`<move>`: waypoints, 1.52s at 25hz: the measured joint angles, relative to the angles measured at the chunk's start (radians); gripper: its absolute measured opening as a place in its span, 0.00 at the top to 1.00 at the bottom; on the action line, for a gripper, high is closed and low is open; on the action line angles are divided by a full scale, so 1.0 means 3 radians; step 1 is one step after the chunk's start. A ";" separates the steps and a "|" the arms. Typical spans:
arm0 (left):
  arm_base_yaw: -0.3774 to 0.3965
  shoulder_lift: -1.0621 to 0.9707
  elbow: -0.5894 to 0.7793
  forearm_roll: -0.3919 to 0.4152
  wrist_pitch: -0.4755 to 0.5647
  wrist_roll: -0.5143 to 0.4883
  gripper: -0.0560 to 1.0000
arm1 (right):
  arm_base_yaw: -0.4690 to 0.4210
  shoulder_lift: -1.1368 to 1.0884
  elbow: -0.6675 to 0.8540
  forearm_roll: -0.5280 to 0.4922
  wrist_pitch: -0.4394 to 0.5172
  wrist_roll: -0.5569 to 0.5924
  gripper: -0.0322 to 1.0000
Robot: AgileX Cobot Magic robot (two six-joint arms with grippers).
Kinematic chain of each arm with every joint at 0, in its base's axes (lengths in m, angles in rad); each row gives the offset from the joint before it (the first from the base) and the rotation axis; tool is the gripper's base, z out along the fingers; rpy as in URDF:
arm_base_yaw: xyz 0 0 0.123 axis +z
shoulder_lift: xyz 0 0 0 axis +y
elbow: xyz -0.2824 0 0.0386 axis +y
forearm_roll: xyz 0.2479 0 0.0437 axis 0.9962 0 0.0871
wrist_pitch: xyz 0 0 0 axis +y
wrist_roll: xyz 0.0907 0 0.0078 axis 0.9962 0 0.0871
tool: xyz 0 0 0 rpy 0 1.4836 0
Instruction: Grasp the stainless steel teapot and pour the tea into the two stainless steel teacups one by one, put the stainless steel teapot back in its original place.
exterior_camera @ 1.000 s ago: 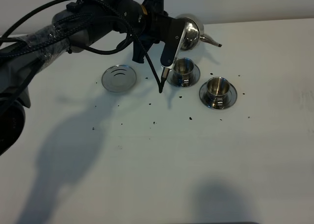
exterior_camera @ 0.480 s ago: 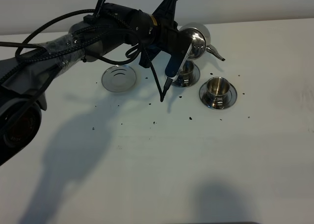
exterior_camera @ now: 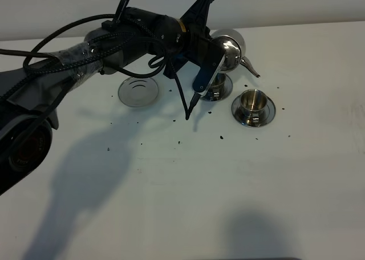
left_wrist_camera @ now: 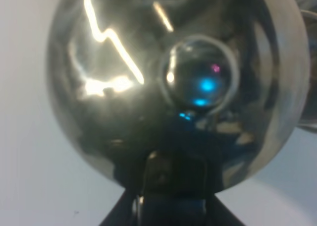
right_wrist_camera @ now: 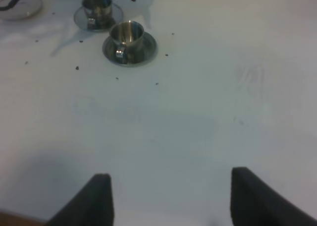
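Left arm (exterior_camera: 102,46) reaches across; its claw (exterior_camera: 211,51) grips teapot (exterior_camera: 229,45) above left teacup (exterior_camera: 219,88)

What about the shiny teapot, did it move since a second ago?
Yes. In the high view the teapot came forward and slightly right. It was behind the left cup and clear of it; now it hangs over that cup and hides part of it.

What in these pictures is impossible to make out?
- Tea inside the teapot: steel walls and lid hide it, every view.
- Far teacup: exterior high, left fingers and teapot cover most of it.
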 joint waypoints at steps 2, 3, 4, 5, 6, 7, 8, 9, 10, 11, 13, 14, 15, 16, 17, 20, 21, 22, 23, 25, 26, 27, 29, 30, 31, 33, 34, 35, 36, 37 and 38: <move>0.0000 0.0000 0.0000 0.0000 -0.0019 0.0066 0.75 | 0.0000 0.0000 0.0000 0.0000 0.0000 0.0000 0.48; 0.0000 0.0000 0.0000 0.0000 -0.0016 0.0101 0.75 | 0.0000 0.0000 0.0000 0.0000 0.0000 0.0000 0.48; 0.0000 0.0000 0.0000 0.0000 -0.0009 0.0126 0.75 | 0.0000 0.0000 0.0000 0.0000 0.0000 0.0000 0.48; 0.0000 0.0000 0.0000 0.0000 -0.0008 0.0145 0.76 | 0.0000 0.0000 0.0000 0.0000 0.0000 0.0000 0.48; 0.0000 0.0000 0.0000 0.0000 -0.0008 0.0153 0.76 | 0.0000 0.0000 0.0000 0.0000 0.0000 0.0000 0.48; 0.0000 0.0000 0.0000 0.0000 -0.0005 0.0156 0.76 | 0.0000 0.0000 0.0000 0.0000 0.0000 0.0000 0.48; 0.0000 0.0000 0.0000 0.0000 -0.0001 0.0163 0.76 | 0.0000 0.0000 0.0000 0.0000 0.0000 0.0000 0.48; 0.0000 0.0000 0.0000 0.0000 0.0004 0.0163 0.76 | 0.0000 0.0000 0.0000 0.0000 0.0000 0.0000 0.48; 0.0000 0.0000 0.0000 0.0000 0.0012 0.0163 0.76 | 0.0000 0.0000 0.0000 0.0000 0.0000 0.0000 0.48; -0.0004 0.0000 0.0000 0.0000 0.0020 0.0163 0.76 | 0.0000 0.0000 0.0000 0.0000 0.0000 0.0000 0.48; -0.0007 0.0000 0.0000 0.0000 0.0060 0.0163 0.76 | 0.0000 0.0000 0.0000 0.0000 0.0000 0.0000 0.48; -0.0010 0.0000 0.0000 0.0000 0.0084 0.0164 0.76 | 0.0000 0.0000 0.0000 0.0000 0.0000 0.0000 0.48; -0.0010 -0.0003 0.0000 0.0000 0.0105 0.0167 0.76 | 0.0000 0.0000 0.0000 0.0000 0.0000 0.0000 0.48; -0.0015 -0.0010 0.0000 0.0000 0.0113 0.0167 0.76 | 0.0000 0.0000 0.0000 0.0000 0.0000 0.0000 0.48; -0.0014 -0.0019 0.0000 0.0000 0.0112 0.0181 0.76 | 0.0000 0.0000 0.0000 0.0000 0.0000 0.0000 0.48; -0.0014 -0.0046 0.0000 0.0000 0.0112 0.0273 0.76 | 0.0000 0.0000 0.0000 0.0000 0.0000 0.0000 0.48; -0.0014 -0.0053 0.0000 0.0000 0.0112 0.0298 0.76 | 0.0000 0.0000 0.0000 0.0000 0.0000 0.0000 0.48; -0.0014 -0.0057 0.0000 0.0000 0.0112 0.0318 0.76 | 0.0000 0.0000 0.0000 0.0000 0.0000 0.0000 0.48; -0.0014 -0.0060 0.0000 0.0000 0.0112 0.0335 0.76 | 0.0000 0.0000 0.0000 0.0000 0.0000 0.0000 0.48; -0.0014 -0.0061 0.0000 0.0000 0.0112 0.0346 0.76 | 0.0000 0.0000 0.0000 0.0000 0.0000 0.0000 0.48; -0.0014 -0.0061 0.0000 0.0000 0.0112 0.0356 0.76 | 0.0000 0.0000 0.0000 0.0000 0.0000 0.0000 0.48; -0.0014 -0.0061 0.0000 0.0000 0.0112 0.0380 0.76 | 0.0000 0.0000 0.0000 0.0000 0.0000 0.0000 0.48; -0.0018 -0.0061 0.0000 0.0000 0.0112 0.0431 0.76 | 0.0000 0.0000 0.0000 0.0000 0.0000 0.0000 0.48; -0.0018 -0.0061 0.0000 0.0000 0.0112 0.0439 0.76 | 0.0000 0.0000 0.0000 0.0000 0.0000 0.0000 0.48; -0.0021 -0.0061 0.0000 0.0000 0.0112 0.0446 0.76 | 0.0000 0.0000 0.0000 0.0000 0.0000 0.0000 0.48; -0.0024 -0.0061 0.0000 0.0000 0.0112 0.0462 0.76 | 0.0000 0.0000 0.0000 0.0000 0.0000 0.0000 0.48; -0.0024 -0.0061 0.0000 0.0000 0.0112 0.0477 0.76 | 0.0000 0.0000 0.0000 0.0000 0.0000 0.0000 0.48; -0.0024 -0.0061 0.0000 0.0000 0.0112 0.0487 0.76 | 0.0000 0.0000 0.0000 0.0000 0.0000 0.0000 0.48; -0.0024 -0.0061 0.0000 0.0000 0.0112 0.0499 0.76 | 0.0000 0.0000 0.0000 0.0000 0.0000 0.0000 0.48; -0.0024 -0.0061 0.0000 0.0000 0.0112 0.0506 0.76 | 0.0000 0.0000 0.0000 0.0000 0.0000 0.0000 0.48; -0.0024 -0.0061 0.0000 0.0000 0.0112 0.0512 0.76 | 0.0000 0.0000 0.0000 0.0000 0.0000 0.0000 0.48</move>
